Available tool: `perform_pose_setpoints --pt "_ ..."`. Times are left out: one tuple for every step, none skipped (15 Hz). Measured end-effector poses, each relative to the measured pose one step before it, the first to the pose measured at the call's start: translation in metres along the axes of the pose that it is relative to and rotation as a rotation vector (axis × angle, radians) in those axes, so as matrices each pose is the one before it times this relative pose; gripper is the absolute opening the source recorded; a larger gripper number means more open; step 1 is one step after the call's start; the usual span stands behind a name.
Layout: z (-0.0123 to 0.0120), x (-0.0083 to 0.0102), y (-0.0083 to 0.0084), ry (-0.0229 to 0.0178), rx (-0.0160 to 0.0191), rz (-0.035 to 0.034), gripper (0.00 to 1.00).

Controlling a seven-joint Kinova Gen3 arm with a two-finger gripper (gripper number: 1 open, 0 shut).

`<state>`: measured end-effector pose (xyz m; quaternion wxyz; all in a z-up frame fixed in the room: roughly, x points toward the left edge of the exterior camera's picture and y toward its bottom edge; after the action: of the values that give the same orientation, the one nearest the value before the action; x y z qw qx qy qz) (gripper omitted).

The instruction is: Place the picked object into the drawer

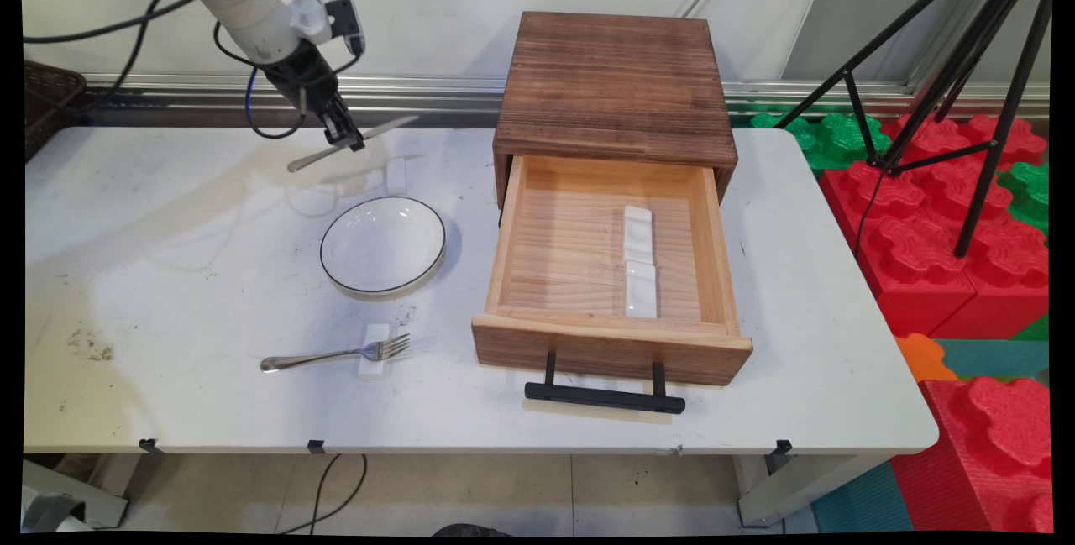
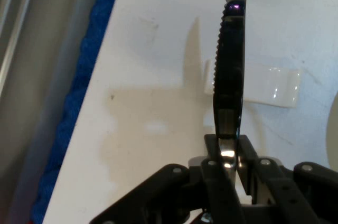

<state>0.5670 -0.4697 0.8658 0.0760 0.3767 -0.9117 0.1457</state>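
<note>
Your gripper [image 1: 351,140] is clenched on a knife [image 1: 348,144] — lifted off the table [image 1: 168,276] (serrated edge visible in the hand view), above a white rest [image 2: 274,86]. The plate [image 1: 383,246] lies at five o'clock from it — the fork [image 1: 336,354] nearer you.

Bright, even overhead light; soft shadows on table [image 1: 168,293]; glare on knife [image 2: 230,76] blade; hand view slightly soft; main view's edges bowed.
</note>
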Motion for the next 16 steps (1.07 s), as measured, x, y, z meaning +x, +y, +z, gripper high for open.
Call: perform_pose_setpoints --pt "-0.00589 -0.00048 0.00107 0.00797 0.0087 -0.0109 0.0" --pt "-0.00689 -0.00027 0.00127 0.00941 0.00995 -0.0115 0.0" --pt "-0.0071 -0.00018 0.00168 0.00913 0.00959 -0.01048 0.0" --pt "-0.00639 0.00007 0.00135 0.00815 0.00893 -0.00784 0.0" --pt "-0.00423 -0.00017 0.00088 0.00479 0.00554 -0.00504 0.0" --pt "-0.00632 0.00049 0.00167 0.00735 0.00806 -0.00464 0.0" --pt "-0.00444 0.00009 0.00108 0.00464 0.00551 -0.00342 0.0" --pt "-0.00662 0.00069 0.00203 0.0068 0.00731 -0.00326 0.0" --pt "-0.00404 0.00101 0.00129 0.00451 0.00458 -0.00115 0.0" --pt "-0.0064 0.00069 0.00219 0.00642 0.00648 -0.0025 0.0" --pt "-0.00437 0.00019 0.00147 0.00416 0.00437 -0.00186 0.0" --pt "-0.0063 0.00074 0.00251 0.00604 0.00557 -0.00105 0.0" --pt "-0.00496 0.00094 0.00207 0.00503 0.00416 0.00027 0.0" --pt "-0.00605 0.00038 0.00299 0.00564 0.00401 0.00007 0.0" --pt "-0.00578 0.00106 0.00325 0.00602 0.00309 0.00156 0.0" --pt "-0.00624 0.00173 0.00421 0.00698 0.00189 0.00316 0.0"
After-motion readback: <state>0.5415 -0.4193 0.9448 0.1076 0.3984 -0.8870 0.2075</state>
